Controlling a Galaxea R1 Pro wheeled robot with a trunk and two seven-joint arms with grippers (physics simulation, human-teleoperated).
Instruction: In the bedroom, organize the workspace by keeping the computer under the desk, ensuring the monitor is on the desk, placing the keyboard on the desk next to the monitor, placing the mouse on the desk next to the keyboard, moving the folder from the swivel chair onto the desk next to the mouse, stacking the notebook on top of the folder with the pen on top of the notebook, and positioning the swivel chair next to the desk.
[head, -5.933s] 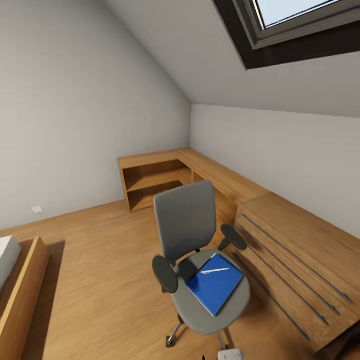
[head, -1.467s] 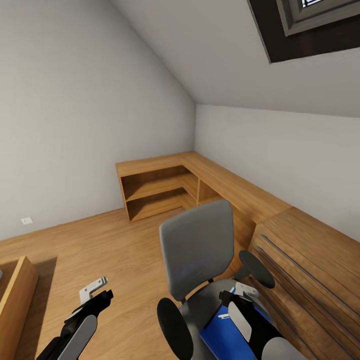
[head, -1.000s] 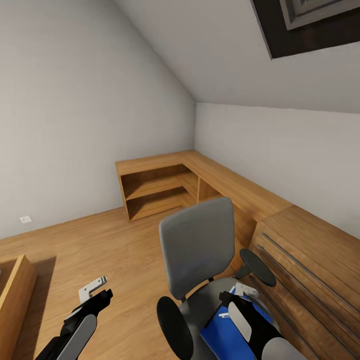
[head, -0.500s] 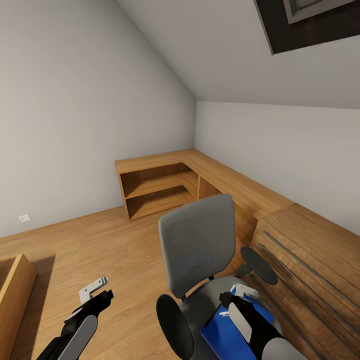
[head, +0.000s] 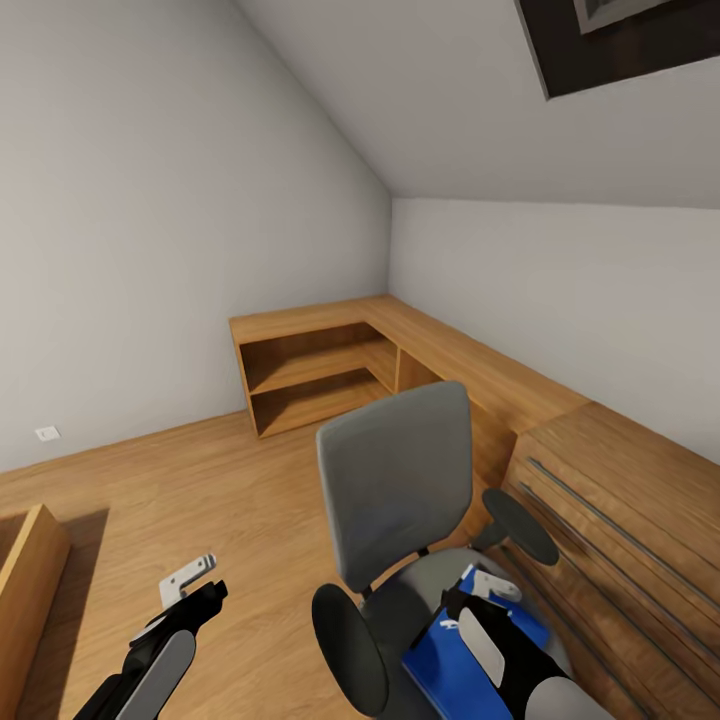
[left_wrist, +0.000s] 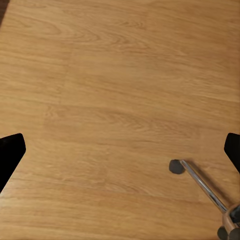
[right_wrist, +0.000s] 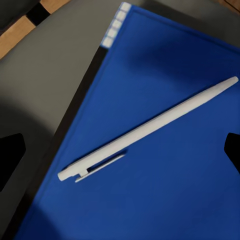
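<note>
Hovering Over the Chair Seat

Hovering above the swivel chair (head: 395, 490), the right tool (head: 480, 592) hangs over one blue folder (head: 450, 665) lying flat on the grey seat, with one white pen (right_wrist: 147, 129) resting slantwise on top of it. Its two dark fingertips (right_wrist: 11, 152) stand spread wide at either side of the pen — touching nothing. The left tool (head: 190, 582) points out over the bare wooden floor (left_wrist: 120, 90), its fingertips likewise wide apart, near one chrome chair leg with a dark caster (left_wrist: 175, 166). One low wooden corner shelf unit (head: 330, 360) lines the white walls — smooth, light-grained.
</note>
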